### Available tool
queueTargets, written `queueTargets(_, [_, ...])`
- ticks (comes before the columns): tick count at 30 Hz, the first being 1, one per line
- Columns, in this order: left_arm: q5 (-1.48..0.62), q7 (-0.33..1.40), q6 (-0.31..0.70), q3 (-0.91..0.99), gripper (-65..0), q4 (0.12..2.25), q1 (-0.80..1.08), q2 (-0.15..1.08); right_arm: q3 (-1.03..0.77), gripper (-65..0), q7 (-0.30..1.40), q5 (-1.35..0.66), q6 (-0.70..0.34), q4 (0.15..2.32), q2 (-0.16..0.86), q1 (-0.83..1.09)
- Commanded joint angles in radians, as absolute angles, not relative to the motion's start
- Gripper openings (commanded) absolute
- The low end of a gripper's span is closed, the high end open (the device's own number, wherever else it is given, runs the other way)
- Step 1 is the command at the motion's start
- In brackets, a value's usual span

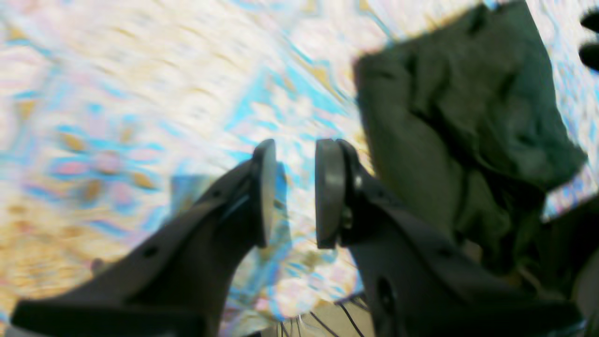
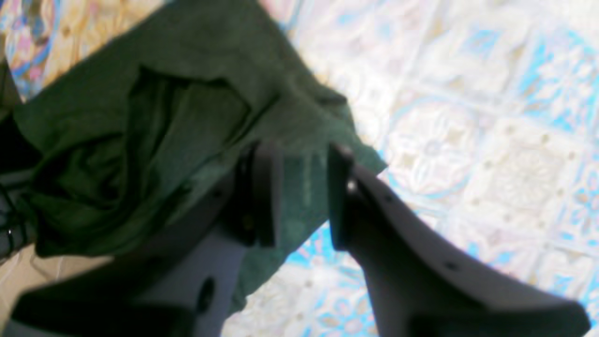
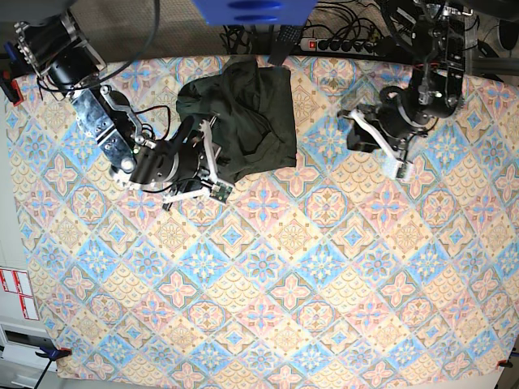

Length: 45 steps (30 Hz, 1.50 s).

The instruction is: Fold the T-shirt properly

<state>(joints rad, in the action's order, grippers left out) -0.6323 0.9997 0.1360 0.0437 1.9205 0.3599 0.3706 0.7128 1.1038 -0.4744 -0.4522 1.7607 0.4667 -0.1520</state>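
T-shirt (image 3: 243, 121) lies bunched and rumpled at the far edge of the patterned tablecloth (image 3: 268, 267), not yet flat. Right gripper (image 2: 304, 196) hangs over its near corner, jaws spread, pinching nothing. Left gripper (image 1: 295, 192) sits well apart over bare cloth, jaws parted and empty. Best to nip only that corner's top layer, then draw outward slowly so folds spread

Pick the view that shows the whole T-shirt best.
The base view: the T-shirt lies bunched on the patterned cloth, most of it visible. The right wrist view shows only a close, partly blocked portion; the left wrist view is blurred and shows it off to the side.
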Motion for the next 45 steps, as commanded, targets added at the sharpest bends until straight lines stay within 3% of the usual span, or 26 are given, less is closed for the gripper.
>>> queueTargets(1, [-0.641, 0.986, 0.139, 0.073, -51.8, 1.937, 0.357, 0.378, 0.714, -48.3, 1.099, -0.483, -0.458, 1.739, 0.467, -0.16])
queueTargets(12, [-0.641, 0.989, 0.139, 0.191, -51.8, 1.936, 0.36, 0.378, 0.717, -48.1, 1.093, -0.481, -0.458, 1.547, 0.311, -0.209])
queueTargets(21, [-0.641, 0.99, 0.143, 0.162, -51.7, 1.936, 0.36, 0.361, 0.743, -48.0, 1.092, -0.481, -0.458, 1.458, 0.216, -0.266])
queueTargets(26, [-0.641, 0.99, 0.143, 0.05, -51.7, 1.939, 0.361, 0.361, 0.812, -48.0, 1.03, -0.481, -0.458, 1.366, 0.148, -0.306])
queueTargets(31, [-0.641, 0.99, 0.143, -0.102, -51.7, 1.942, 0.361, 0.366, 0.796, -48.0, 0.944, -0.481, -0.458, 1.345, 0.143, -0.318])
queueTargets(37, [-0.638, 0.99, 0.143, -0.246, -51.7, 1.959, 0.358, 0.41, 0.602, -48.4, 0.924, -0.481, -0.458, 1.357, 0.15, -0.321])
queueTargets(45, [-0.638, 0.989, 0.143, -0.384, -51.7, 2.017, 0.351, 0.44, 0.478, -48.3, 0.952, -0.483, -0.458, 1.477, 0.291, -0.305])
